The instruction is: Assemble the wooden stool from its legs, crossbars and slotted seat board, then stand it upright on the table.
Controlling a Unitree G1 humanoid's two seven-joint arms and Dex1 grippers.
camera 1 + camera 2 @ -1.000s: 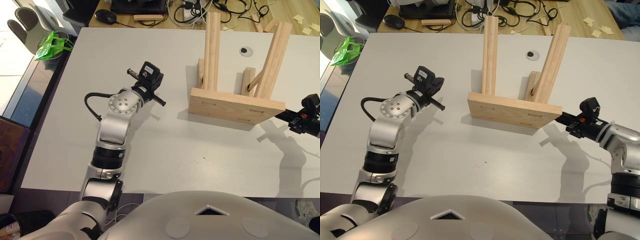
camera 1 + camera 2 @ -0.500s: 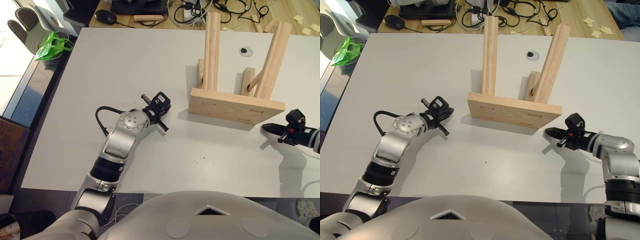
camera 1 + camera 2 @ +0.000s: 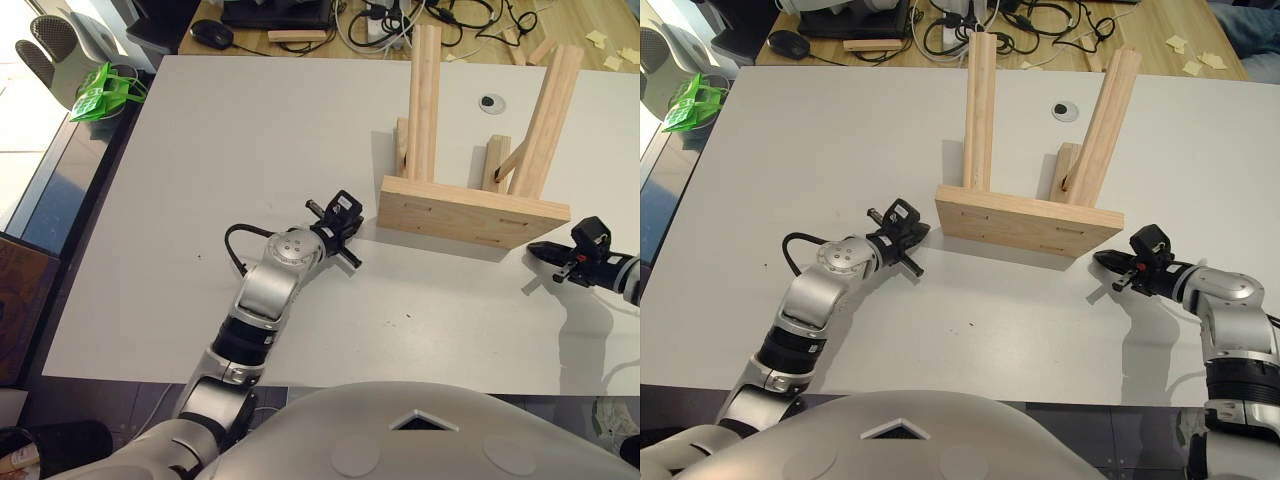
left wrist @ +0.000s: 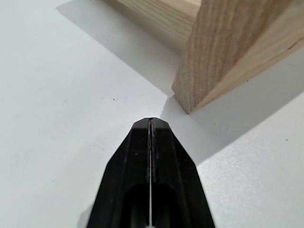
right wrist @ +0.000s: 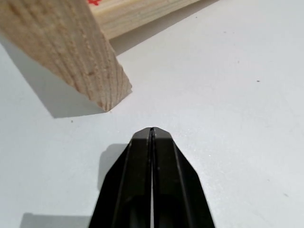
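Stool (image 3: pixel 470 215) sits between left claw (image 3: pixel 358 220) and right claw (image 3: pixel 537 248).

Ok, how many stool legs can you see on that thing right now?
2 clearly: the left leg at the left end of the seat board, the right leg near its right end. Two shorter wooden pieces behind the board may be further legs, partly hidden.
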